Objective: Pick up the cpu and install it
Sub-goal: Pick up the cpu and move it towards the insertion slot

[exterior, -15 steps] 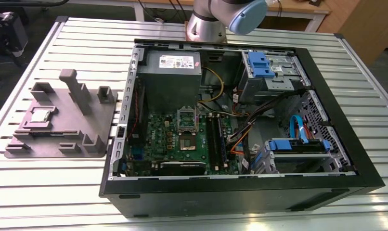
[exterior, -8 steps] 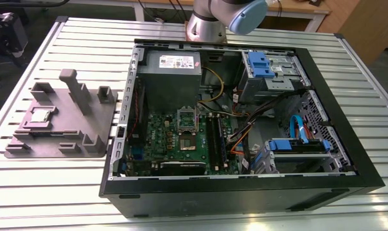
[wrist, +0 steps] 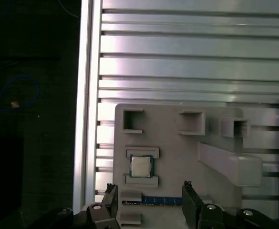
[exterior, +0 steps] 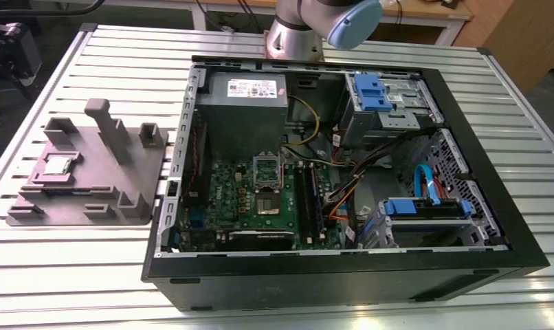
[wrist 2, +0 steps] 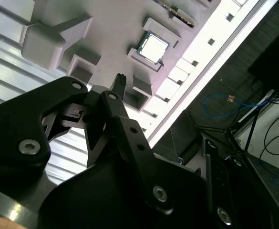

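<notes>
1 cpu (exterior: 59,165), 1 grey tray (exterior: 130,185), 1 open pc case (exterior: 497,206). The cpu is a small flat square w/ silvery top and green rim, lying in a tray pocket at 9 o'clock of the case in the exterior view. My gripper (wrist: 149,198) hangs released in the first wrist view, jaws wide apart, nothing between, cpu near but untouched; the exterior view adds the green board (exterior: 231,185) inside the case.

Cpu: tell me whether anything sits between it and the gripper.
Nothing visible does. The cpu lies uncovered in its grey holder; the open gripper is apart from it, only free space between.
</notes>
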Controlling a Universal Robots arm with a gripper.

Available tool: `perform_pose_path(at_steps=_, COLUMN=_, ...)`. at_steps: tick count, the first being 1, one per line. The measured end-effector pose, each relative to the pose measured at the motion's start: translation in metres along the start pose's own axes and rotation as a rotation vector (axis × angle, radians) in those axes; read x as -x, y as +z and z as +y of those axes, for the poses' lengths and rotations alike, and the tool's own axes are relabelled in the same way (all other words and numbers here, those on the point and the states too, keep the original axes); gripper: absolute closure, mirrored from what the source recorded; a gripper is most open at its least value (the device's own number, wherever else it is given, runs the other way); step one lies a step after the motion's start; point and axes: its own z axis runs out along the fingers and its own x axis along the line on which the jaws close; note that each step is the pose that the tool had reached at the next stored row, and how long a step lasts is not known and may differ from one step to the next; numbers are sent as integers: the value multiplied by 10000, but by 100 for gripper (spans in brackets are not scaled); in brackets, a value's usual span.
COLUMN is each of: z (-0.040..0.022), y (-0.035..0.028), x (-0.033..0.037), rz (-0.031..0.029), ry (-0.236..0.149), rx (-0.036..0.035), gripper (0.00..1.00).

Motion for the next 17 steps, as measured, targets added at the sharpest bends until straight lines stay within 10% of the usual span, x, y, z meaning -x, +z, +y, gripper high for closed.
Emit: perform_pose_path(at_steps=17, z=-2, y=42, x=0, rz=0, ry=0, rx=0, gripper=35)
